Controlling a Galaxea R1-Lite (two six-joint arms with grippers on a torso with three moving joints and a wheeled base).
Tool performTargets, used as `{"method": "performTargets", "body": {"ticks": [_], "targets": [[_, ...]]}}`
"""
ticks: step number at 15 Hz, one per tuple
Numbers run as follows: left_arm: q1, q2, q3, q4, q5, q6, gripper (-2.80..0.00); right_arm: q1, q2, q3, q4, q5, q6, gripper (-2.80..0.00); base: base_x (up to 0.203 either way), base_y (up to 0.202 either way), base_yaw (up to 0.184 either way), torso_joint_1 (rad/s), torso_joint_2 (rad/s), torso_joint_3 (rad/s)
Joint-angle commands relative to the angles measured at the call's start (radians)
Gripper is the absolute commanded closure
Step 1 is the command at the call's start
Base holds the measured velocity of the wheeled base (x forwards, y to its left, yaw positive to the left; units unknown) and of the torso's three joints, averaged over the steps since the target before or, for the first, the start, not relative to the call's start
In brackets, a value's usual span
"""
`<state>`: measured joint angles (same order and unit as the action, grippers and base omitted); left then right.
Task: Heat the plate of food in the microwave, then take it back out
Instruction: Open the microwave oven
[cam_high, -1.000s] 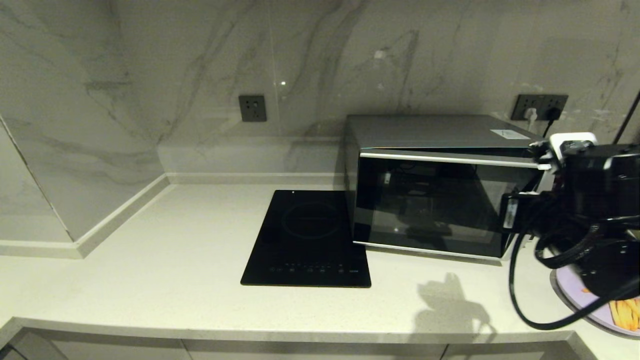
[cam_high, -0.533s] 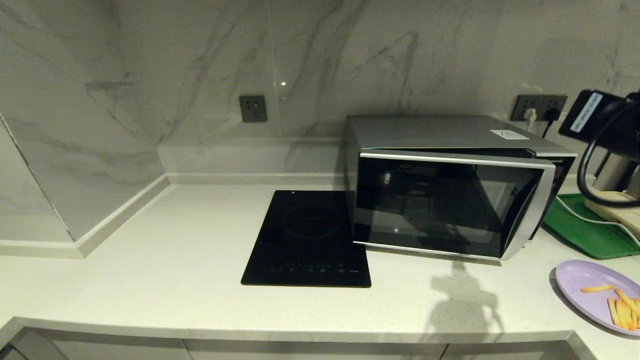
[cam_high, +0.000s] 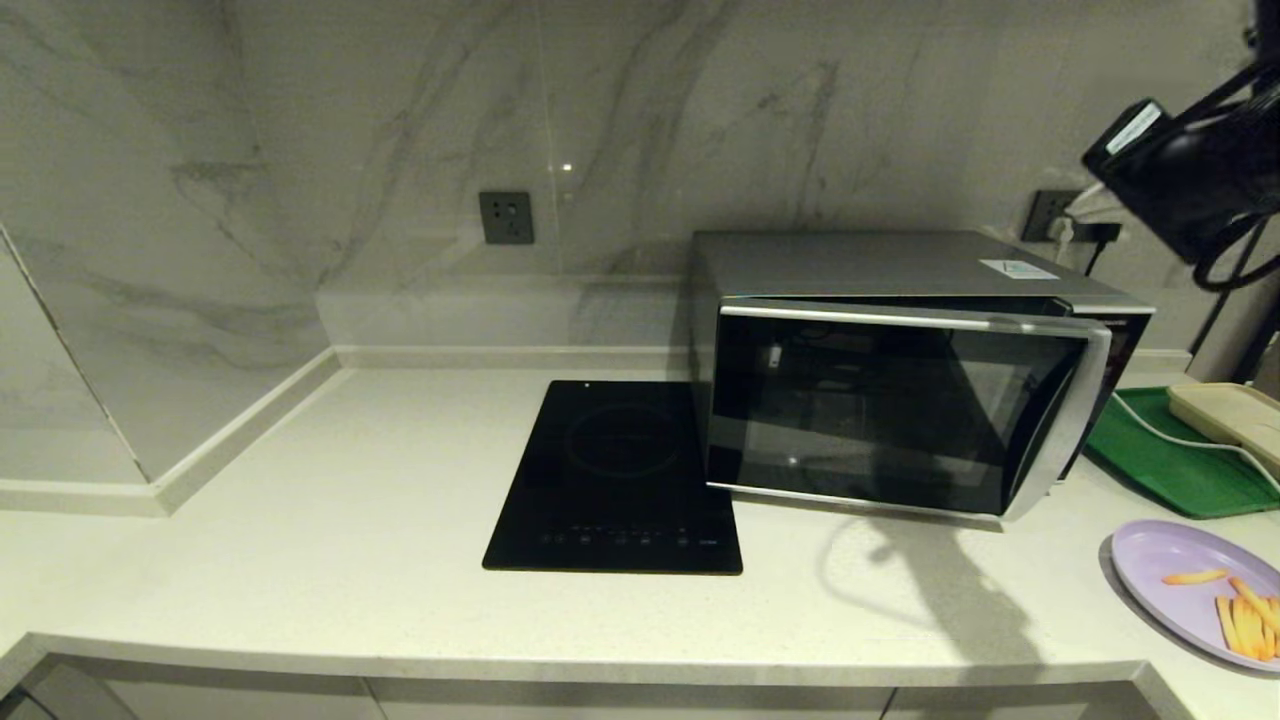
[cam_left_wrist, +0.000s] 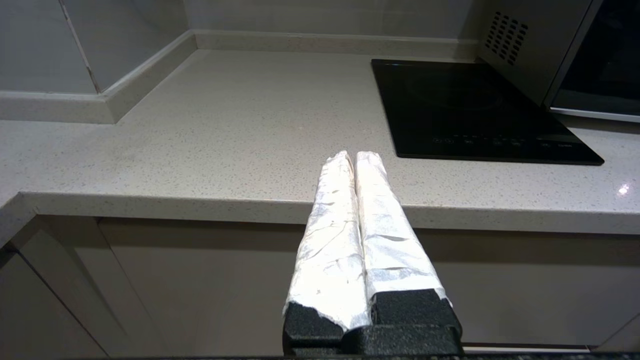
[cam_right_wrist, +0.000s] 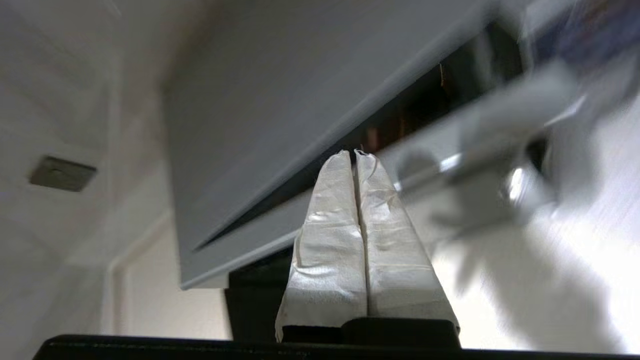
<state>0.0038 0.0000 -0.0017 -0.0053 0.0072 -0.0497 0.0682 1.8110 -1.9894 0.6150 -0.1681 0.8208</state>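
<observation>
The silver-grey microwave (cam_high: 880, 400) stands at the back right of the counter, its dark glass door a little ajar at the right edge. The lavender plate of food (cam_high: 1165, 560) lies on the counter in front and to the right of it, with fries (cam_high: 1245, 620) on its near side. My right arm (cam_high: 1180, 170) hangs high above the microwave's right end. The right gripper (cam_right_wrist: 354, 152) is shut and empty, pointing at the gap along the top of the door (cam_right_wrist: 450, 145). My left gripper (cam_left_wrist: 355, 155) is shut and empty, parked low at the counter's front edge.
A flat black cooktop (cam_high: 615, 480) lies just left of the microwave. A green tray (cam_high: 1160, 460) with a cream object (cam_high: 1230, 410) and a white cable sits to the microwave's right. Wall sockets (cam_high: 505, 216) are on the marble wall behind.
My right arm has risen from in front of the microwave's right side to high above it, uncovering the plate and the green tray. The left arm has not moved.
</observation>
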Motion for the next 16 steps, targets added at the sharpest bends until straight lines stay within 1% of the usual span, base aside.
{"method": "performTargets", "body": {"ticks": [1,2,5,7,16], "targets": [[0.000,-0.001,0.000,-0.001,0.000,-0.001,0.00,-0.073,0.126,-0.011,0.025,0.118,0.064,0.00,0.000,0.000,0.000,0.000,0.00,0.000],[0.001,0.000,0.000,-0.001,0.000,-0.001,0.00,-0.087,0.138,-0.011,0.026,0.139,0.067,0.00,0.000,0.000,0.000,0.000,0.00,0.000],[0.000,0.000,0.000,-0.001,0.000,-0.001,0.00,-0.107,0.140,-0.002,0.020,0.153,0.070,0.00,0.000,0.000,0.000,0.000,0.00,0.000],[0.000,-0.002,-0.001,-0.001,0.000,-0.001,0.00,-0.120,0.136,-0.002,0.015,0.177,0.066,0.00,0.000,0.000,0.000,0.000,0.00,0.000],[0.001,0.000,0.000,-0.001,0.000,-0.001,0.00,-0.163,0.178,-0.002,-0.001,0.194,0.067,0.00,0.000,0.000,0.000,0.000,0.00,0.000]]}}
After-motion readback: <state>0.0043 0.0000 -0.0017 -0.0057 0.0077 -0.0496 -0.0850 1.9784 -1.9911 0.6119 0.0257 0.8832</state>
